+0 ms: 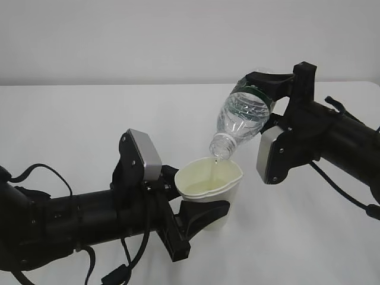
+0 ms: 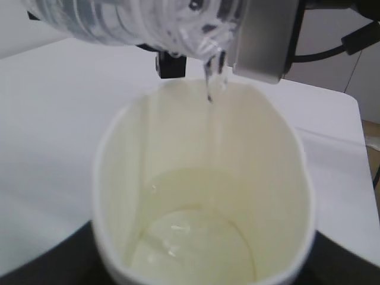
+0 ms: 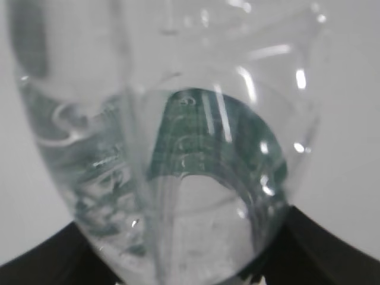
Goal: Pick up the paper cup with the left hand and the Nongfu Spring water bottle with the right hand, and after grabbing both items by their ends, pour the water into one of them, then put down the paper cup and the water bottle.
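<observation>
The white paper cup (image 1: pixel 211 181) is upright above the table, squeezed to an oval, with my left gripper (image 1: pixel 199 202) shut on its middle. The clear Nongfu Spring water bottle (image 1: pixel 240 116) with its green label hangs tilted, neck down over the cup's rim. My right gripper (image 1: pixel 265 98) is shut on its base end. A thin stream of water (image 2: pixel 209 83) falls from the neck into the cup (image 2: pixel 202 178), where water (image 2: pixel 190 243) pools at the bottom. In the right wrist view the bottle (image 3: pixel 178 148) fills the frame between dark fingers (image 3: pixel 332 249).
The white table (image 1: pixel 71 119) stretches behind and around both arms, ending at a pale wall. The left arm's black cables (image 1: pixel 41 172) loop at the near left. The right arm's silver plate (image 1: pixel 273 151) hangs just right of the cup.
</observation>
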{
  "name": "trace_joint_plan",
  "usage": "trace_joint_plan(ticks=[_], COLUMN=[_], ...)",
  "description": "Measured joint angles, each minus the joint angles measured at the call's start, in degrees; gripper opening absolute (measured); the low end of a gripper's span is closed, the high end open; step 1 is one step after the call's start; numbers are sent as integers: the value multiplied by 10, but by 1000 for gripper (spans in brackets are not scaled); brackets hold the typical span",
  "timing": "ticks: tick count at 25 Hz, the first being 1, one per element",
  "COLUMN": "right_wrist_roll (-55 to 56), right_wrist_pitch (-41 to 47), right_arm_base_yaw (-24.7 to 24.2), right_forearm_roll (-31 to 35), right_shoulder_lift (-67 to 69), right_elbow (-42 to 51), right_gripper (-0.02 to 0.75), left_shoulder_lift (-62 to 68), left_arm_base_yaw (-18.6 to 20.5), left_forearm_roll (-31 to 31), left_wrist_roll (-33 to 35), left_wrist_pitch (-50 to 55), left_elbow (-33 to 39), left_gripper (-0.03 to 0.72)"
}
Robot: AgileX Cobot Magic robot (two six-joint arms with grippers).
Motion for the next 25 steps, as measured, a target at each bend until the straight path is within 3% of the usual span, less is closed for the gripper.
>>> trace_joint_plan(ticks=[25], right_wrist_roll=[-8], right_wrist_pitch=[-1], right_arm_base_yaw=[0], right_forearm_roll=[1], right_shoulder_lift=[0], right_elbow=[0], right_gripper=[479], left_shoulder_lift=[2], left_arm_base_yaw=[0], left_forearm_roll=[0], left_wrist_roll=[0], left_wrist_pitch=[0], left_elbow=[0], left_gripper=[424])
